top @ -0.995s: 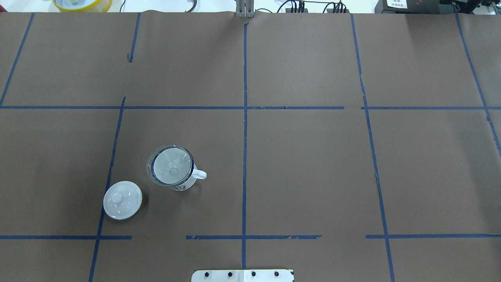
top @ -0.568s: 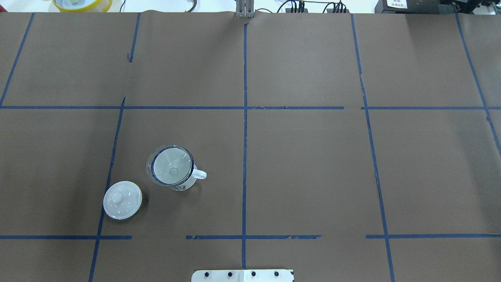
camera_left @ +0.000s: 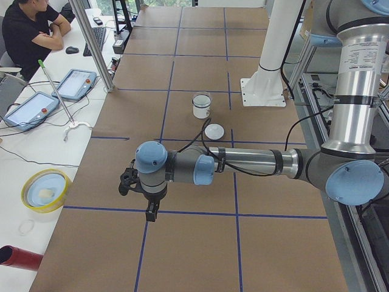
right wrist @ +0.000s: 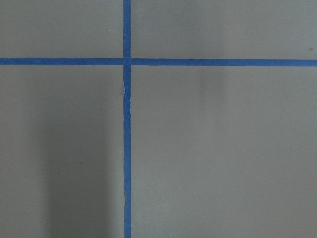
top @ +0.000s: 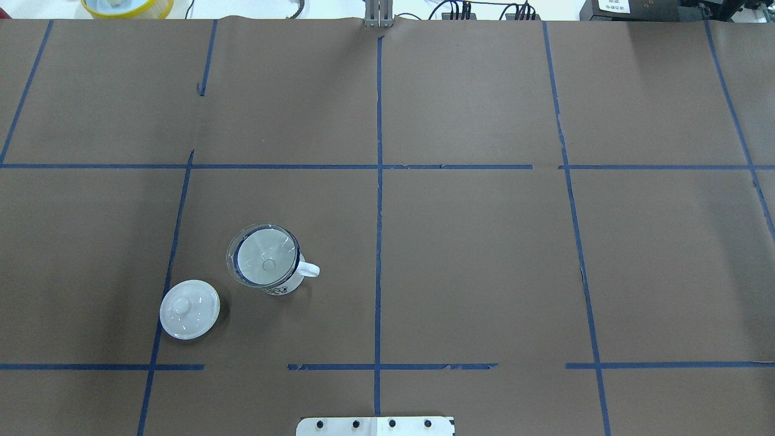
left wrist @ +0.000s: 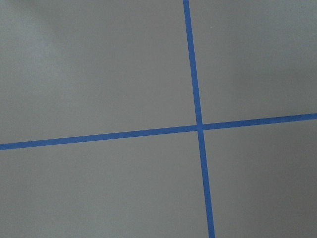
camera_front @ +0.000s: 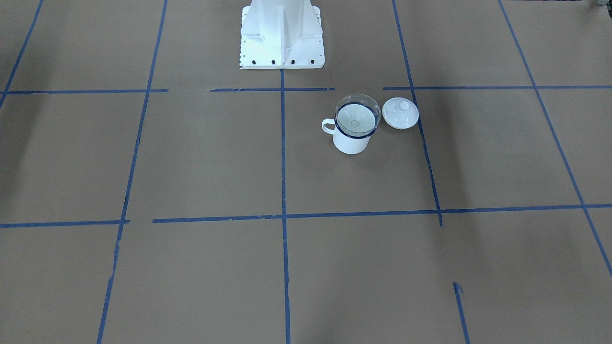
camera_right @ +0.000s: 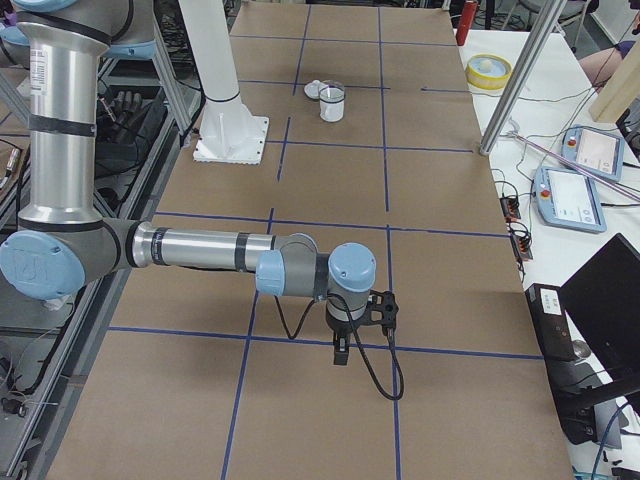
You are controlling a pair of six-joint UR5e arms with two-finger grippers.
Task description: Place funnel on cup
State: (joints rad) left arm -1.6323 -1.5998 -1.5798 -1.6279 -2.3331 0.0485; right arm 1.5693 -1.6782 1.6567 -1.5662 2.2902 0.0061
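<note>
The clear funnel (top: 264, 257) sits upright in the mouth of the white cup (top: 284, 286) with the dark blue rim, on the table's left half. They also show in the front view, the funnel (camera_front: 356, 117) on the cup (camera_front: 351, 142). No gripper is near them. My left gripper (camera_left: 149, 212) hangs over bare table far from the cup (camera_left: 201, 108). My right gripper (camera_right: 340, 352) hangs over the other end, far from the cup (camera_right: 332, 103). Both show only in the side views, so I cannot tell if they are open or shut. The wrist views show only brown paper and blue tape.
A white knobbed lid (top: 189, 309) lies beside the cup, toward the robot's left. The robot's base (camera_front: 281, 38) stands at the table's near edge. A yellow bowl (camera_left: 44, 190) and tablets lie on the side desk, where an operator (camera_left: 30, 30) sits.
</note>
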